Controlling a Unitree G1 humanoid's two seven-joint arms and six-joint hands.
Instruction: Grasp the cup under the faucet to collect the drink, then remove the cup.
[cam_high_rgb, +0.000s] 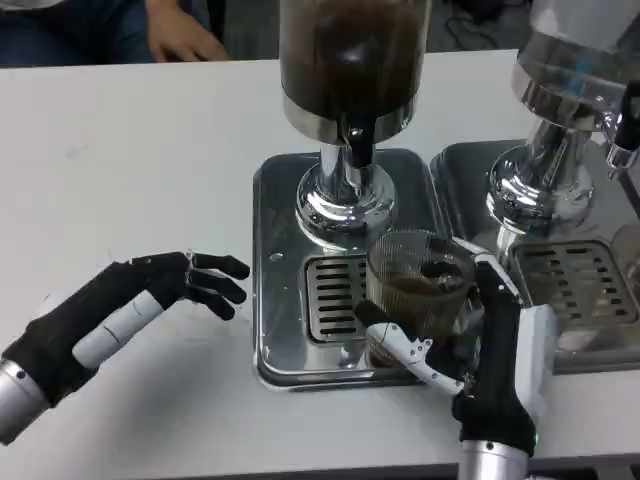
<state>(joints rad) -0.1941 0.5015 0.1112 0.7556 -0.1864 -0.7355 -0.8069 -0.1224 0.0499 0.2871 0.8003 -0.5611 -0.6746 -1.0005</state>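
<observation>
A white bench (150, 150) fills most of the scene, its surface matte and evenly lit, with soft glare on it and faint shadows. Beyond its far edge a person (90, 28) in blue sits close, one bare hand (185, 38) resting at the bench's rim. Past the far right corner the floor is dark, with cables (480, 25) trailing across it.

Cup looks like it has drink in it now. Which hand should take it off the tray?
Right. The right hand already grips the cup on the drip tray below the faucet. The left hand hovers open above the table, away from the tray.
</observation>
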